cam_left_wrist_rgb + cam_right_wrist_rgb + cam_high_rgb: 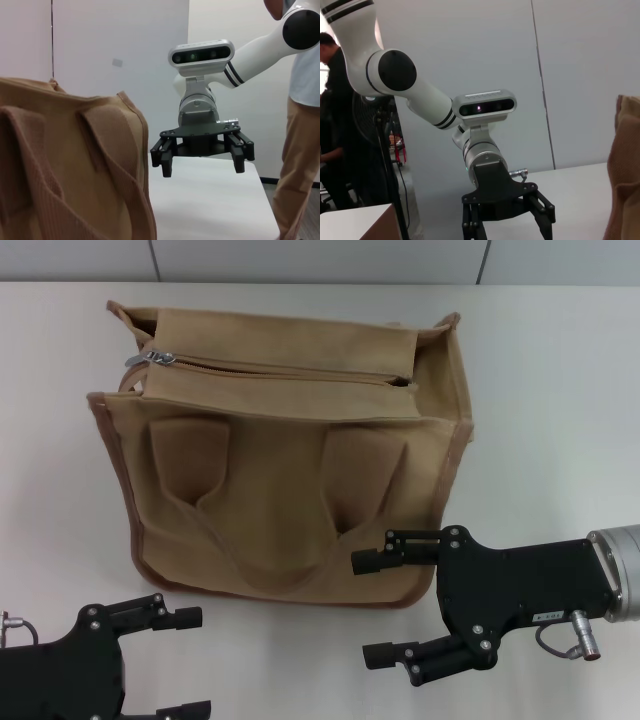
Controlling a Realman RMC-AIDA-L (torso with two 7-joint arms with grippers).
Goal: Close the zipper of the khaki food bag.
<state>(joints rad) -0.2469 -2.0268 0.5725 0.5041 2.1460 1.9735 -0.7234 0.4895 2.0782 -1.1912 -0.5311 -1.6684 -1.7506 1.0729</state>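
Clearly risk: small silver pull point(160, 358) of zipper point(285, 370) slips from pinch; soft khaki food bag point(285, 500) may drag. Left gripper point(190, 662) and right gripper point(372, 608) both gape wide, empty.

Khaki food bag point(280, 490) upright on table; zipper point(290, 372) pull at left end.
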